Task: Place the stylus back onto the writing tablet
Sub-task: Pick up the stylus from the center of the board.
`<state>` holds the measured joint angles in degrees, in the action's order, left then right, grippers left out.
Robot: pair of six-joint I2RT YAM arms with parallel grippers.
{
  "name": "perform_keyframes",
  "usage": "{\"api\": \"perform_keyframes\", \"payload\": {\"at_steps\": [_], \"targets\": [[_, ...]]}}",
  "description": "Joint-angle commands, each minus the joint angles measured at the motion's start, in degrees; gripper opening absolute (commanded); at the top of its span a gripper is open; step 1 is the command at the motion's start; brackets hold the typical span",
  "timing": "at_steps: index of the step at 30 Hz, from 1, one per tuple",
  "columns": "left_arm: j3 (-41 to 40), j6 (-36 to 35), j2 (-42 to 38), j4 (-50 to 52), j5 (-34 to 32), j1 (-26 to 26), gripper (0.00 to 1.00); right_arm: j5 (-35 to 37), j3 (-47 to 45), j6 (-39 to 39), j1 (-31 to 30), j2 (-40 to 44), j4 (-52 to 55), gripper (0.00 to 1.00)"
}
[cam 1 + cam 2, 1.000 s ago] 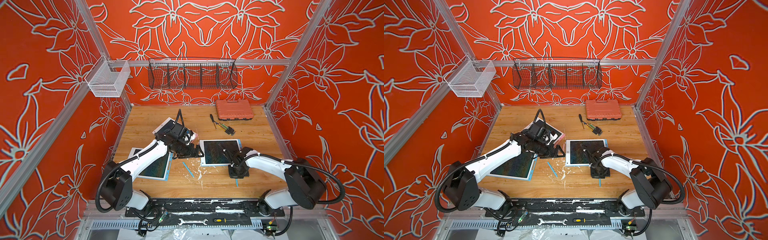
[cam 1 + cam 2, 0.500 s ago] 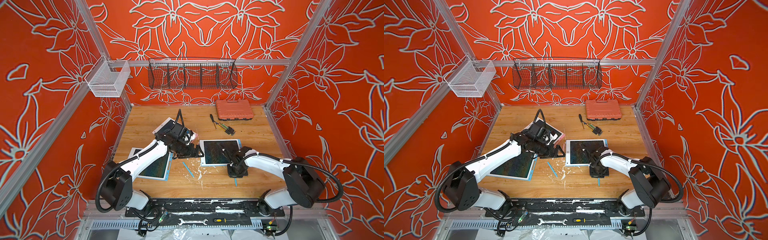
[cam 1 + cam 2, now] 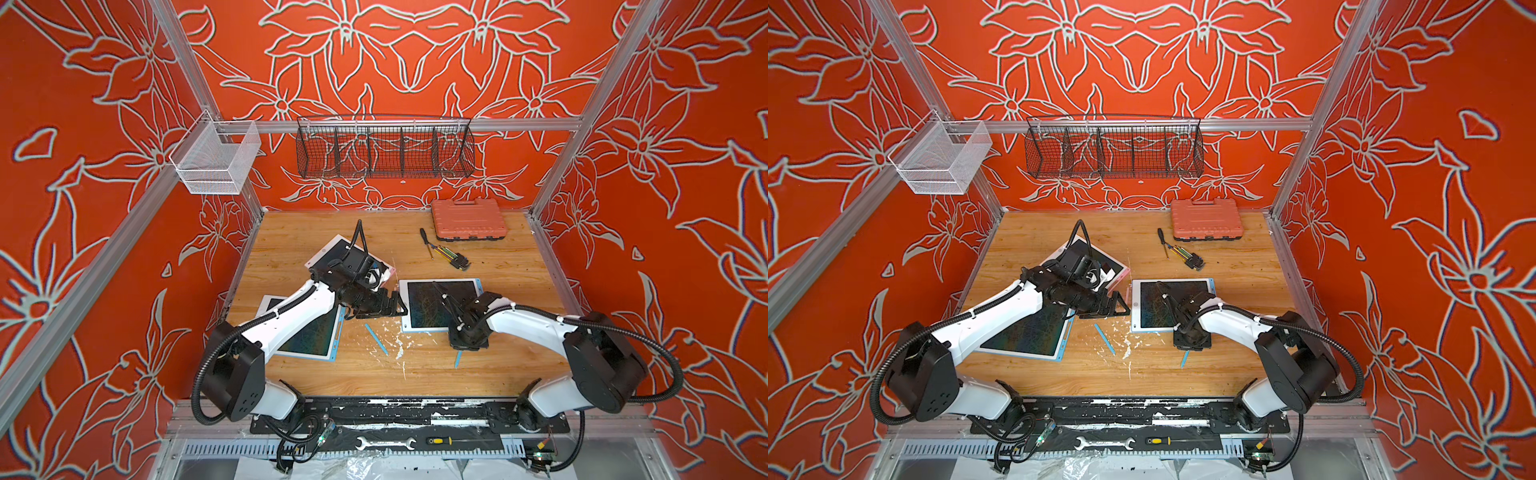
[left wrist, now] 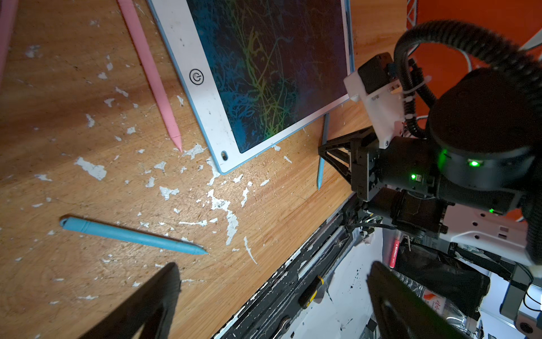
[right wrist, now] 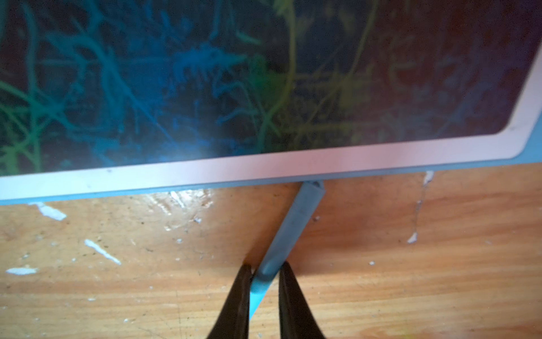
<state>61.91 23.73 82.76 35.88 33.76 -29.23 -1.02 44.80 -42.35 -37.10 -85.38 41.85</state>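
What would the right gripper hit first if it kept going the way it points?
Probably the table: the right gripper points almost straight down, fingers astride the blue stylus lying there. Whether they grip it is unclear. The tablet edge lies just beyond.

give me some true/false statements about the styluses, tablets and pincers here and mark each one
1. The right pincer straddles a blue stylus lying on the wood. True.
2. That stylus lies on the tablet's screen. False: its end only meets the blue-edged tablet at the edge.
3. The left pincer holds a pink stylus. False: it is open and holds nothing; the pink stylus lies on the table.
4. A second blue stylus lies loose between two tablets. True.
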Motion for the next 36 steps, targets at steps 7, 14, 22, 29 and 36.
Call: {"api": "perform_keyframes", "payload": {"at_steps": [7,14,22,29,36], "targets": [[-0.7,0.5,-1.8,-0.3,0.6,0.3,0.97,-1.2,-1.2,-5.2,-0.4,-4.5,0.9,0.2],[-0.7,0.4,-1.7,-0.5,0.8,0.3,0.98,-4.7,-3.2,-10.3,-0.4,-4.0,-2.3,0.21],[-0.2,-0.1,-1.4,-0.3,0.8,0.4,0.97,-4.1,-3.8,-13.1,-0.4,-5.7,-1.1,0.17],[0.2,-0.7,-1.0,0.1,0.8,0.4,0.97,-4.8,-5.7,-14.7,-0.3,-4.7,-2.9,0.12],[0.6,-1.1,-0.2,0.2,1.1,0.4,0.97,-4.9,-6.8,-13.9,-0.4,-3.8,-2.3,0.07]]}}
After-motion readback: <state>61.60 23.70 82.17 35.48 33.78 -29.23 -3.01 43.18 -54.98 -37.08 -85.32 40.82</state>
